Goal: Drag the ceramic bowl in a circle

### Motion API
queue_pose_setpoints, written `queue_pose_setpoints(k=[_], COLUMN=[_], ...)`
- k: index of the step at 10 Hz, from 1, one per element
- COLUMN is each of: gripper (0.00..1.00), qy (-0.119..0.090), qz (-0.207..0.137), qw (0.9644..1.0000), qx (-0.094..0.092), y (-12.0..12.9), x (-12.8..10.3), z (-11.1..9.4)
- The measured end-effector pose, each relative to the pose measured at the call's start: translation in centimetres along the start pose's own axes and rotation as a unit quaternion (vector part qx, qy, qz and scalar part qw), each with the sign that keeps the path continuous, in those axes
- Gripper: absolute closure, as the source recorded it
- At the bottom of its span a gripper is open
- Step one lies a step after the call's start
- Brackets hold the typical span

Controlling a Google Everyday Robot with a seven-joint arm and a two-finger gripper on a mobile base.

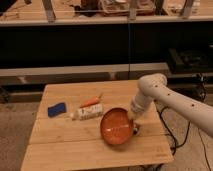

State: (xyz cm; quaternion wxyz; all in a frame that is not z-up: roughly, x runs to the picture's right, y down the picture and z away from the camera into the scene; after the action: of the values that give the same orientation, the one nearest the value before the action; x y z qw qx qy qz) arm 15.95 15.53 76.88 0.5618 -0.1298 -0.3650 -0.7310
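A pale wooden desk [65,147] stands before dark shelving. The ceramic bowl [117,128] lies right of the desk's centre, toward the front edge. The gripper [134,119] holds the bowl's upper right rim. Left of the bowl lies a white bottle [89,112], a small carrot [90,102] just behind it, and a blue block [57,109] farther left.
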Motion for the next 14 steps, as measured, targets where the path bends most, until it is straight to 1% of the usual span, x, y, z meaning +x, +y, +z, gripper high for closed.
queue_pose_setpoints(k=[1, 3, 4, 5, 6, 7, 8, 9, 10, 11, 12, 13, 14], gripper=[1.0, 1.0, 1.0, 1.0, 1.0, 1.0, 1.0, 1.0, 1.0, 1.0, 1.0, 1.0, 1.0], qy=[-0.008, -0.03, -0.046, -0.061, -0.071, -0.086, -0.101, -0.117, -0.129, -0.139, -0.145, -0.145, -0.141], qz=[-0.025, -0.08, -0.125, -0.165, -0.194, -0.234, -0.266, -0.29, -0.307, -0.32, -0.321, -0.304, -0.272], qw=[0.9996, 0.9962, 0.9909, 0.9841, 0.9782, 0.9682, 0.9584, 0.9495, 0.9426, 0.9369, 0.9359, 0.9417, 0.9518], qx=[-0.006, -0.017, -0.021, -0.022, -0.021, -0.02, -0.021, -0.024, -0.025, -0.024, -0.014, 0.0, 0.014], y=[0.3, -0.3, -1.8, -3.6, -5.3, -7.8, -10.4, -13.4, -15.7, -17.9, -19.7, -20.9, -21.4], x=[-0.7, -2.0, -3.0, -3.9, -4.4, -5.2, -5.8, -6.2, -6.4, -6.4, -6.0, -5.4, -4.2], z=[0.2, 1.2, 2.1, 2.9, 3.5, 4.5, 5.4, 6.6, 7.5, 8.2, 8.7, 8.9, 9.0])
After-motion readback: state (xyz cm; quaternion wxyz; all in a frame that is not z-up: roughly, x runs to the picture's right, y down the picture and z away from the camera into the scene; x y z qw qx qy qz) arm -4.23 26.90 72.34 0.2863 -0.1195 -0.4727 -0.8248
